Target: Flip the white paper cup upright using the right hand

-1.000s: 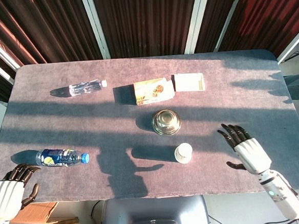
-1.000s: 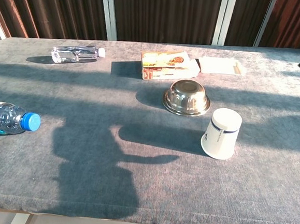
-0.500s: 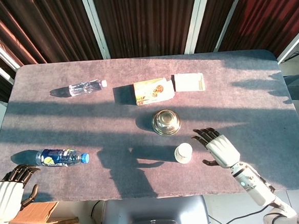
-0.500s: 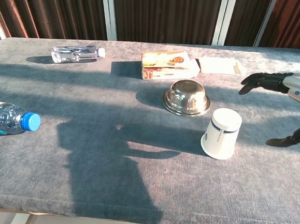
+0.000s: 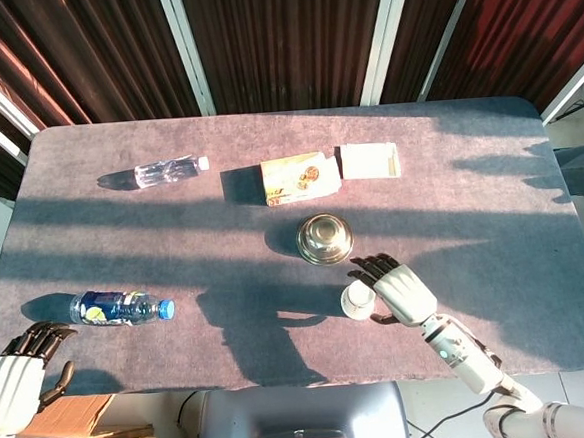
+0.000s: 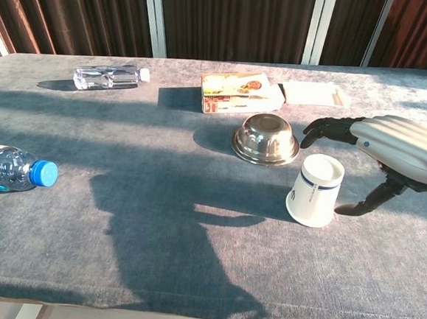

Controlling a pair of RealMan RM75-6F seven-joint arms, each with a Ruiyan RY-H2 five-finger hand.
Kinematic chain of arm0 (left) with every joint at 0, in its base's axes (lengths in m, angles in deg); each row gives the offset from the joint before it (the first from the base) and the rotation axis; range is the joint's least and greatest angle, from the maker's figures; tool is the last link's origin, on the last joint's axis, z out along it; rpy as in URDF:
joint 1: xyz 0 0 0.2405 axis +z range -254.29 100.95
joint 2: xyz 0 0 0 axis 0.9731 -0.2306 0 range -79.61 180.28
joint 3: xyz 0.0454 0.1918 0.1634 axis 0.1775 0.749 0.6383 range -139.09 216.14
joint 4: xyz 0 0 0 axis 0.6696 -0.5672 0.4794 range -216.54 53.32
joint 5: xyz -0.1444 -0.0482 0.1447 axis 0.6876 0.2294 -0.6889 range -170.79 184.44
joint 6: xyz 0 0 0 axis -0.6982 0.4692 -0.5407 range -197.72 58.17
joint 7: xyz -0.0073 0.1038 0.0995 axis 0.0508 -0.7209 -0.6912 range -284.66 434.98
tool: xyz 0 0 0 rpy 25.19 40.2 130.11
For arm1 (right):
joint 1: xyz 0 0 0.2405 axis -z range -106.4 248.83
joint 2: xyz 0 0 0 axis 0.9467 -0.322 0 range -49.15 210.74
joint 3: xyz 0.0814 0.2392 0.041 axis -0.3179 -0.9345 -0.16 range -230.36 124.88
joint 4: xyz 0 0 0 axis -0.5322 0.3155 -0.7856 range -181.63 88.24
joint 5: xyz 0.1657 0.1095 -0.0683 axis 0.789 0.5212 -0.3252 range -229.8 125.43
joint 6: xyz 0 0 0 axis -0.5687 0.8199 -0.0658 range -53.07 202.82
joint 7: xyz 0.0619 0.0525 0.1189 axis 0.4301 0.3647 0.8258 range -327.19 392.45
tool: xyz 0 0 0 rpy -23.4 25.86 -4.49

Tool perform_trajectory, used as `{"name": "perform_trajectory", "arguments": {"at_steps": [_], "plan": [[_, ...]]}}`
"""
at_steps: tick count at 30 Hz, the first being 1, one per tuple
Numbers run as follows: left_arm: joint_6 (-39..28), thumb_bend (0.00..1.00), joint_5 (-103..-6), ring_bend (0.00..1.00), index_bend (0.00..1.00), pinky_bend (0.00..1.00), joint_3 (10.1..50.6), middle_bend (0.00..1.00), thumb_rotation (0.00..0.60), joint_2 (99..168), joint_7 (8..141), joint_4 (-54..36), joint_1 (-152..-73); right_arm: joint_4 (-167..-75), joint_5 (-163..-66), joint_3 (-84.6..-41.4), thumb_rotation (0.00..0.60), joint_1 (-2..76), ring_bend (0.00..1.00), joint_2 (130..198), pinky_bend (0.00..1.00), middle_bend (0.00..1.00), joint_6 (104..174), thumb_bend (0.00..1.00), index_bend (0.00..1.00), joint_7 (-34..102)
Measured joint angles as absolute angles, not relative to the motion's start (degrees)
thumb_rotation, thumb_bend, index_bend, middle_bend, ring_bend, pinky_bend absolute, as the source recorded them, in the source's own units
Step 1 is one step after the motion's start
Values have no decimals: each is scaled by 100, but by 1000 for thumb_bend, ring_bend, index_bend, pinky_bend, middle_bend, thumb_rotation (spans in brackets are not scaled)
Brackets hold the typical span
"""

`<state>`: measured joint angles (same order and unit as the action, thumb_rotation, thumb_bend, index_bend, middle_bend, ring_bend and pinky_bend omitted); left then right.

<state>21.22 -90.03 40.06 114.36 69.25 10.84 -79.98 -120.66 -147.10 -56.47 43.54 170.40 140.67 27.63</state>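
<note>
The white paper cup [image 6: 315,190] stands mouth-down near the table's front, just in front of the steel bowl; from the head view the cup [image 5: 357,299] shows its flat base. My right hand [image 6: 391,155] hovers right beside it with fingers spread, the dark fingers [image 6: 327,129] reaching over the cup's far side and the thumb low at its right. The right hand [image 5: 395,288] holds nothing; I cannot tell whether it touches the cup. My left hand [image 5: 17,371] rests off the table's front left corner, its fingers loosely curled around nothing.
An upturned steel bowl [image 6: 265,138] sits just behind the cup. A printed box [image 6: 239,91] and a flat white box [image 6: 313,93] lie further back. A clear bottle [image 6: 106,76] lies at the back left, a blue-capped bottle [image 6: 8,168] at the front left.
My right hand has swept leftward from the table's right side to just beside the cup. The cup and left hand have not moved.
</note>
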Motion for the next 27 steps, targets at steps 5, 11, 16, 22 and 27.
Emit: {"name": "perform_trajectory", "arguments": {"at_steps": [5, 11, 16, 22, 27], "plan": [[2109, 420, -9008, 210, 337, 395, 4011, 285, 600, 11430, 6932, 1089, -8003, -11985, -14683, -5618, 600, 4263, 271, 17182, 356, 284, 14010, 223, 409, 2766], [2112, 420, -8995, 210, 337, 395, 4010, 286, 600, 11412, 6962, 1090, -7996, -11830, -14626, -5574, 600, 4255, 357, 17294, 437, 349, 14078, 269, 485, 2679], [2102, 420, -9007, 210, 337, 395, 4013, 285, 600, 11418, 6940, 1094, -7998, -11740, -14582, -5547, 600, 4262, 387, 17316, 475, 369, 14131, 277, 513, 2697], [2083, 419, -9012, 210, 337, 395, 4018, 285, 600, 11423, 6917, 1100, -8004, -11567, -14563, -5529, 600, 4281, 482, 17387, 563, 437, 14263, 328, 598, 2758], [2102, 420, -9015, 210, 337, 395, 4018, 285, 600, 11420, 6929, 1099, -7993, -11361, -14567, -5525, 600, 4325, 589, 17500, 654, 532, 14465, 395, 713, 2838]]}}
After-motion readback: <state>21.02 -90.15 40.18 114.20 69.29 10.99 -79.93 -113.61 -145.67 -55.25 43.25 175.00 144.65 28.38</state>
